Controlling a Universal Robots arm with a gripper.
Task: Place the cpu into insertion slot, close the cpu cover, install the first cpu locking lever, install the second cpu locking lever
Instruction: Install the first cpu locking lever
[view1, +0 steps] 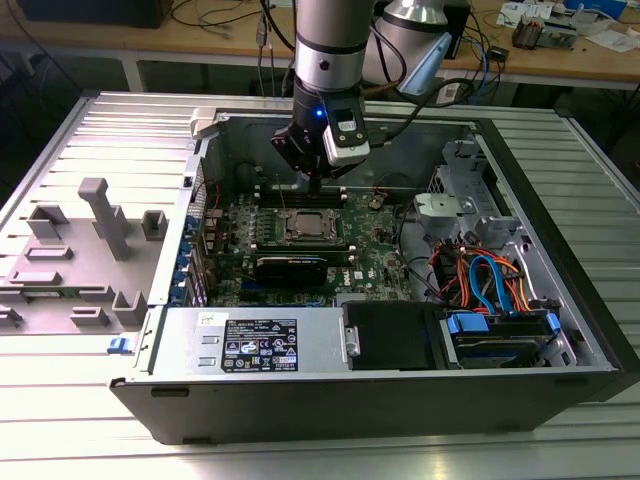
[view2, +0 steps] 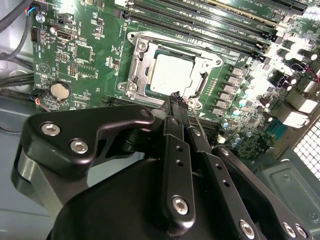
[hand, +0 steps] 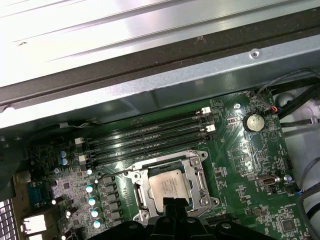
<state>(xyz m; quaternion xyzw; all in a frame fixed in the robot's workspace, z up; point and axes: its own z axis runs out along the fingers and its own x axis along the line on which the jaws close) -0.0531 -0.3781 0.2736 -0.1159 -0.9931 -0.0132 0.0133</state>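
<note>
The cpu (view2: 171, 75) sits flat in the insertion slot (view2: 138, 82) on the green motherboard, its silver top showing. The cpu cover (view2: 141, 49) lies down around it as a metal frame, the chip visible through its cut-out. My gripper (view2: 176, 100) hangs just above the socket's edge, its black fingers pressed together with nothing between them. A thin metal lever rod (view2: 196, 121) runs beside the fingertips. The exterior view has the gripper (view1: 315, 182) over the far side of the cpu (view1: 304, 228). In the first wrist view the cpu (hand: 169, 187) lies just beyond the gripper (hand: 172, 204).
Long black RAM slots (hand: 150, 137) lie between the socket and the case wall (hand: 150, 90). A coin battery (view2: 60, 90) sits on the board. The power supply (view1: 255, 345) and a drive cage with cables (view1: 495, 285) fill the near side. A grey fixture tray (view1: 80, 250) lies outside the case.
</note>
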